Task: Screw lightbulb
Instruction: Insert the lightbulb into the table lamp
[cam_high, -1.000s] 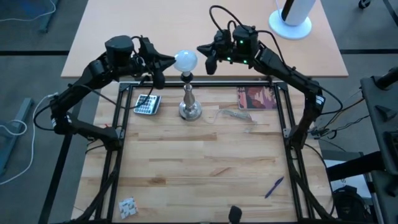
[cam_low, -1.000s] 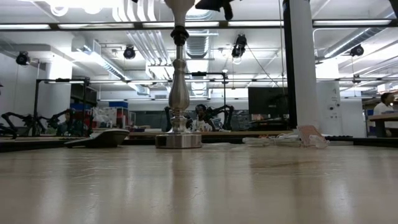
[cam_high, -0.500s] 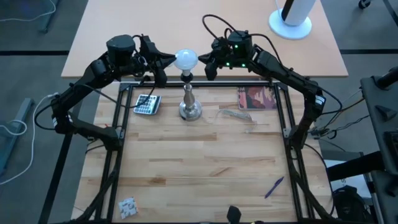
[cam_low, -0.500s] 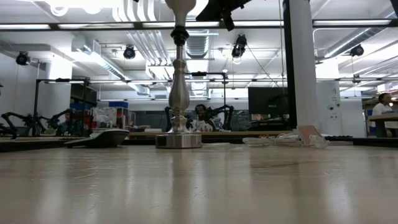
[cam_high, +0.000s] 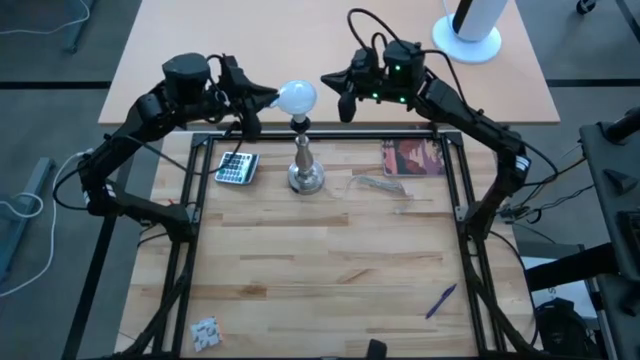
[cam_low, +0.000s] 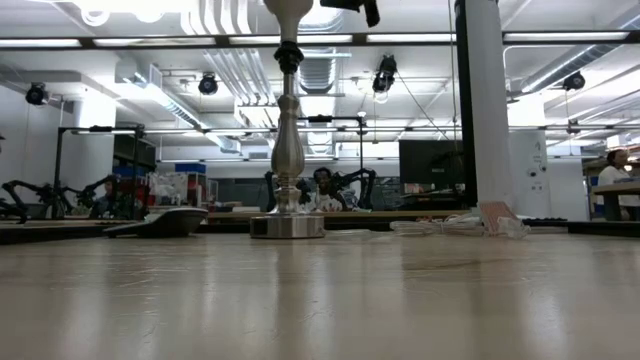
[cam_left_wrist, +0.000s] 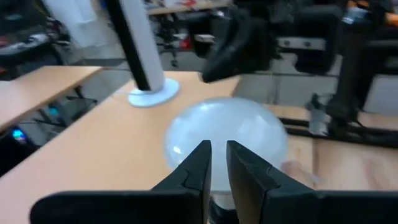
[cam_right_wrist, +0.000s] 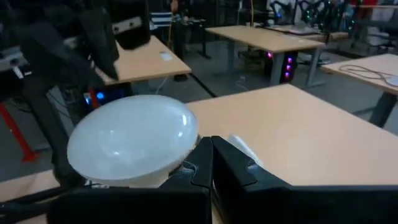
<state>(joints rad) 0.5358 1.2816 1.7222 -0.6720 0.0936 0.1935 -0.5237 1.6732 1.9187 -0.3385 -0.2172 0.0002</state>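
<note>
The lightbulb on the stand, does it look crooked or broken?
No, nothing stands out. The lightbulb sits whole on top of the silver stand, which stands upright. The left end effector and right end effector flank the bulb.

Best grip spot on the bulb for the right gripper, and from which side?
Grip the lightbulb across its widest round part, coming in level from the right gripper side. It sits upright on the stand, so its neck is buried; the left gripper already crowds the other side.
</note>
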